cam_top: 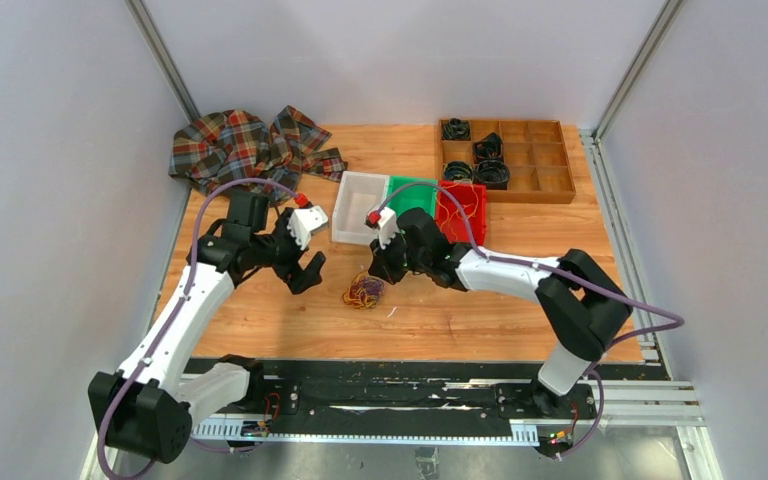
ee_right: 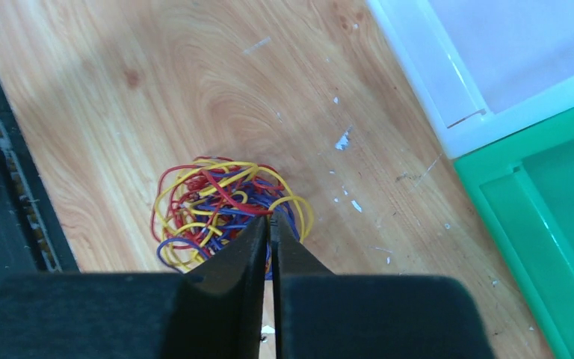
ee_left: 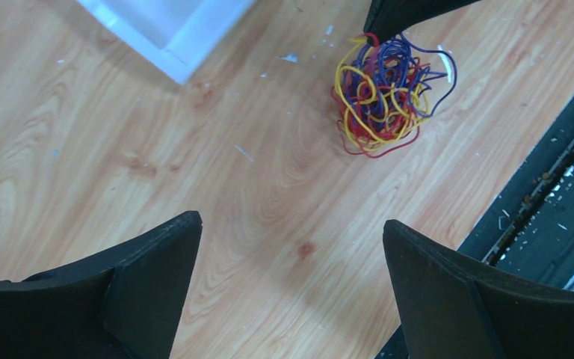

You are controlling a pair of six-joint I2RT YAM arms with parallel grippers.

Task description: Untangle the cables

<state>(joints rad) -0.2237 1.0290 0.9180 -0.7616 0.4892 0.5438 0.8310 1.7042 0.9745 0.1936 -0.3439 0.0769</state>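
**Entry: hazards.** We list the right claw (ee_right: 271, 224) as pressed together, its tips buried in the near edge of the cables (ee_right: 224, 213). We cannot tell whether a strand is caught between them. We judge that a lift from here could carry the whole knot up as one lump, because nothing holds its other side down. If no strand is caught, the tips would come away empty. A thin strand could also slip free. The left claw (ee_left: 290, 221) is spread wide, with the knot well ahead of it and off toward its right finger.

**Entry: cables.** We record one small, dense ball of thin red, yellow and blue-purple wires. The loops are interlaced and no loose ends are plain. It lies on the wooden table (ee_left: 82, 149), directly under the right claw's tips.
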